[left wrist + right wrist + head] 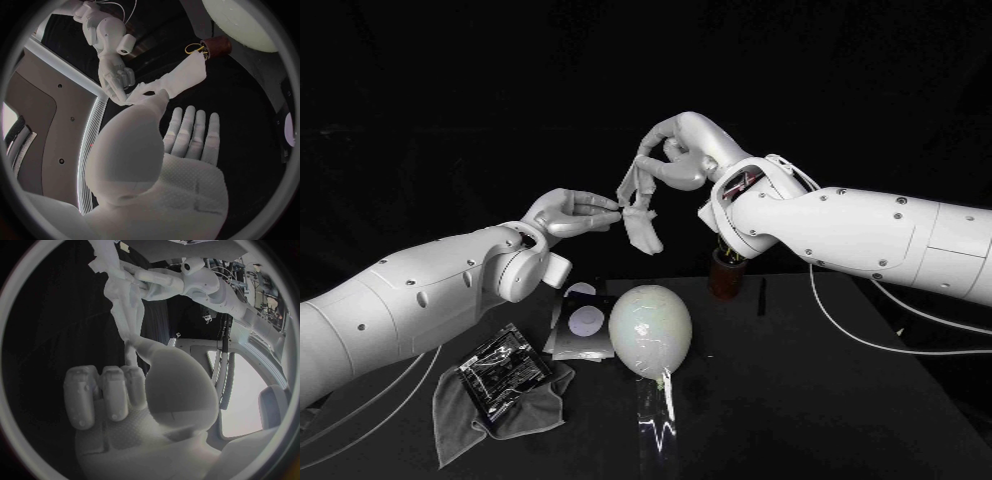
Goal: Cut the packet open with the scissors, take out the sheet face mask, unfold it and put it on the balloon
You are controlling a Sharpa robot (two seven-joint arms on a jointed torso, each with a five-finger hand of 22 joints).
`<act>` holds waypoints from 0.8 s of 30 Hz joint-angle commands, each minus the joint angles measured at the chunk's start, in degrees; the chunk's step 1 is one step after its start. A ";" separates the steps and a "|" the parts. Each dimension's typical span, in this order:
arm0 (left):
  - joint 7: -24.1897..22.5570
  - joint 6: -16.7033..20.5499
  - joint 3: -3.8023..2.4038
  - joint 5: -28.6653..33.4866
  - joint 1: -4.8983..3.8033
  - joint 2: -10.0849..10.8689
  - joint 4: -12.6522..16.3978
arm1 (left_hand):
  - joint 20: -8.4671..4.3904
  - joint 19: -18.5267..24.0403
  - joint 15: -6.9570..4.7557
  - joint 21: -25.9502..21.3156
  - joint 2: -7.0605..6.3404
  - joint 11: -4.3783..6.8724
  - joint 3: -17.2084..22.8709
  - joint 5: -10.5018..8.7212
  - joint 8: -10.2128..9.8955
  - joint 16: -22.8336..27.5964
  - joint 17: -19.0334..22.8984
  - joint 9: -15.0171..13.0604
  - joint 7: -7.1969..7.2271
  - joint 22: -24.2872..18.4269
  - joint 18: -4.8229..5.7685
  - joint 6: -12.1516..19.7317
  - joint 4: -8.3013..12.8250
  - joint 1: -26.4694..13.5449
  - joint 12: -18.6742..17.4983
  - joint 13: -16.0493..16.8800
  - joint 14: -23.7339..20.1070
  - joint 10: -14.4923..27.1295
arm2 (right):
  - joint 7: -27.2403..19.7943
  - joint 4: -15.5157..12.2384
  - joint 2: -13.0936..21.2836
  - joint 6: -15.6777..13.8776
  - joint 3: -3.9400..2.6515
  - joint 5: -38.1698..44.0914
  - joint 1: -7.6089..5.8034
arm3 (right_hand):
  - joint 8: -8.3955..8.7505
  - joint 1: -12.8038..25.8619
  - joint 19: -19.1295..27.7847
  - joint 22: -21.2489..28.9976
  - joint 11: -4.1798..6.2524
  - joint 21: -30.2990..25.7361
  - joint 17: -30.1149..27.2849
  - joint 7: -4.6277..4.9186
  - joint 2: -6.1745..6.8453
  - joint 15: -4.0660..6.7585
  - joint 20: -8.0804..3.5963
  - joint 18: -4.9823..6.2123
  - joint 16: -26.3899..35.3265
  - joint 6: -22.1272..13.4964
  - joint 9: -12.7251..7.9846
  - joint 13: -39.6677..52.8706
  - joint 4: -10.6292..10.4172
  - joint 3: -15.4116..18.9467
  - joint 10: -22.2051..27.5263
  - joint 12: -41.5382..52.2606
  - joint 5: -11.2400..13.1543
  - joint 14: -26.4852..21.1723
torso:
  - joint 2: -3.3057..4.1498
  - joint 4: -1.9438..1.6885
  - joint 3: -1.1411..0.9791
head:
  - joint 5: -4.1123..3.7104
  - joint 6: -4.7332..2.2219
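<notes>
Above the bench (pixel 848 400), toward its far middle, the right hand holds the mask (pixel 640 222) in the air. It is a pale, limp sheet, still folded into a narrow strip with a wrinkled lower end. The left hand (pixel 571 213), part open, reaches its side edge from the left; in the left wrist view its thumb tip meets the sheet while the other fingers (pixel 187 127) lie straight and slightly apart. The right hand (pixel 669 158) is higher and just to the right, and pinches the strip's top end. In the right wrist view its remaining fingers (pixel 103 395) are curled into the palm.

Below, near the bench's middle, the balloon (pixel 651 328) is smooth, glossy, pale and egg-shaped. It stands on a clear stem (pixel 655 402). Just left of it lies the packet (pixel 583 322), flat and silvery with a white oval on its face. Nearer and further left, a soft grey cloth (pixel 470 422) carries a shiny crumpled clear plastic piece (pixel 502 368). Far right of the balloon, a round brown pot (pixel 215 46) holds the scissors (pixel 194 48), of which a yellow ring handle shows.
</notes>
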State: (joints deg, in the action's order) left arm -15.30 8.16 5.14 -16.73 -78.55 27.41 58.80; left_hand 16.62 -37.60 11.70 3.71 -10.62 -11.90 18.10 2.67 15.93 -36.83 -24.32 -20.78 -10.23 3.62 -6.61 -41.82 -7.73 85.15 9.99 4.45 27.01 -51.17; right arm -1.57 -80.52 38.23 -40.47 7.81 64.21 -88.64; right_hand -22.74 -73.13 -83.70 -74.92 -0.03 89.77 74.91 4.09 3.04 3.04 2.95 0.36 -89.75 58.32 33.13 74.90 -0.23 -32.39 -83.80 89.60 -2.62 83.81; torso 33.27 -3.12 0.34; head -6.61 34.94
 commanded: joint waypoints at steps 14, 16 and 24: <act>-1.34 -4.37 -0.09 -0.55 0.01 -1.27 0.00 | 0.08 12.15 2.43 -1.08 1.16 0.32 -3.82 0.07 -1.32 2.04 3.86 1.48 4.34 -0.89 1.57 1.85 0.47 0.23 1.26 -0.53 -4.09 4.86 | 0.15 -0.56 0.08 -0.30 -0.05 0.30 -0.06 | -0.16 -0.59 -6.30 -15.08 0.22 0.23 15.09 -0.11 0.06 0.37 0.00 -0.36 -0.25 0.37 0.27 15.10 -0.02 -0.31 -6.20 0.40 -0.17 6.19 | -0.04 -0.03 -0.01 | 0.16 0.02; -1.71 -5.32 -0.09 -0.65 0.01 -1.24 0.11 | 0.08 14.08 2.80 -1.26 1.45 0.43 -4.05 0.08 -0.83 2.28 4.29 1.40 4.84 -1.06 1.67 0.51 0.69 0.50 1.26 -0.57 -4.53 5.56 | 0.17 -0.48 0.02 -0.26 -0.05 0.30 -0.06 | -0.16 -0.59 -6.30 -15.08 0.22 0.23 15.09 -0.11 0.06 0.37 0.00 -0.36 -0.25 0.37 0.27 15.10 -0.02 -0.31 -6.20 0.40 -0.17 6.19 | -0.05 -0.04 -0.01 | 0.09 0.03; -4.64 -8.10 -0.09 1.78 0.01 -0.99 0.29 | 0.02 19.19 1.94 -1.57 5.95 0.08 -1.06 0.09 1.93 2.06 5.23 1.17 1.98 -1.38 0.98 -8.27 1.77 3.75 2.55 -0.35 -4.91 5.46 | 0.32 0.01 0.04 -0.13 -0.04 0.31 -0.06 | -0.16 -0.59 -6.30 -15.08 0.22 0.23 15.09 -0.11 0.06 0.37 0.00 -0.36 -0.25 0.37 0.27 15.10 -0.02 -0.31 -6.20 0.40 -0.17 6.19 | 0.00 -0.06 0.02 | -0.03 -0.06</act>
State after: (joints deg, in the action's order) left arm -17.02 3.33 5.13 -16.60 -78.50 26.47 58.99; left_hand 16.63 -18.77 14.00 2.38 -5.33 -12.04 16.58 2.67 17.67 -34.53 -19.15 -19.67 -7.85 2.29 -5.66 -49.36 -6.02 88.76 12.22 4.03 22.06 -45.29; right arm -1.39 -80.59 38.26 -40.48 7.81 64.21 -88.64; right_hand -22.73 -73.16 -83.67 -74.93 -0.03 89.74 74.94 4.08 3.02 3.04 2.98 0.36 -89.77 58.32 33.13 74.94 -0.24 -32.38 -83.80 89.78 -2.54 83.81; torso 33.24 -3.18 0.35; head -6.60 34.95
